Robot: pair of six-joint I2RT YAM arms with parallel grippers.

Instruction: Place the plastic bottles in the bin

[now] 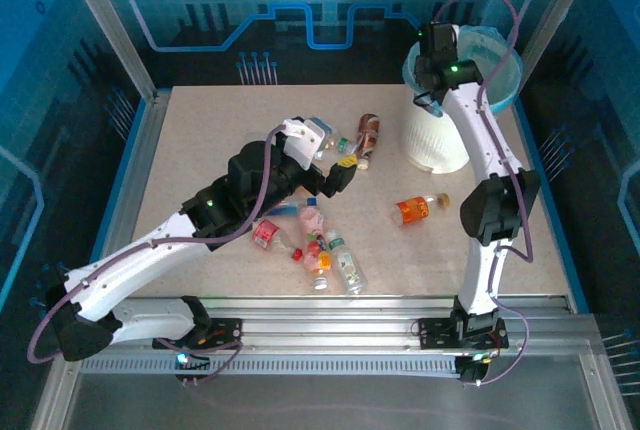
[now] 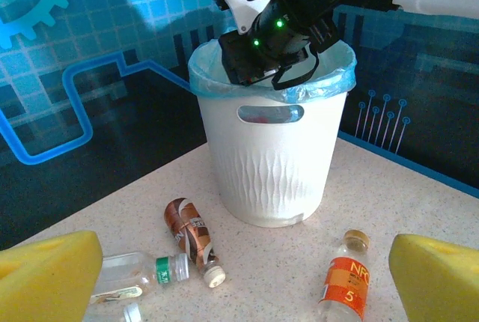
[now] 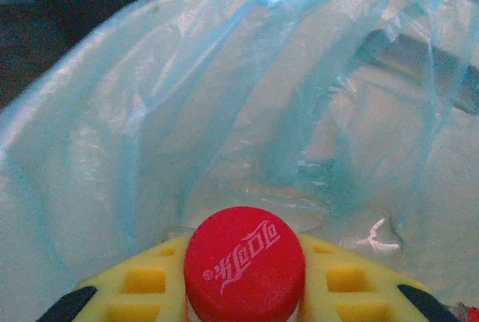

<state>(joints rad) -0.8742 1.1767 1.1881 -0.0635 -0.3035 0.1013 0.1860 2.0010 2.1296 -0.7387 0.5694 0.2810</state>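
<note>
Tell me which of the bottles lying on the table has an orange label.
The bottle lying alone in front of the bin, with a yellowish cap. The other bottles lie further left, and their labels are brown, green or red.

Bin (image 1: 432, 145) mouth — taken up by right gripper (image 3: 244, 288) and its red-capped bottle (image 3: 244, 258). Scattered bottles (image 1: 318, 250) crowd table centre; far-left tabletop (image 1: 190, 145) — open passage.

White, blue-lined bin (image 1: 437, 145) upright at far right; red-capped bottle (image 3: 245, 262) above its opening; other bottles (image 1: 349, 272) lying scattered nearby.
</note>
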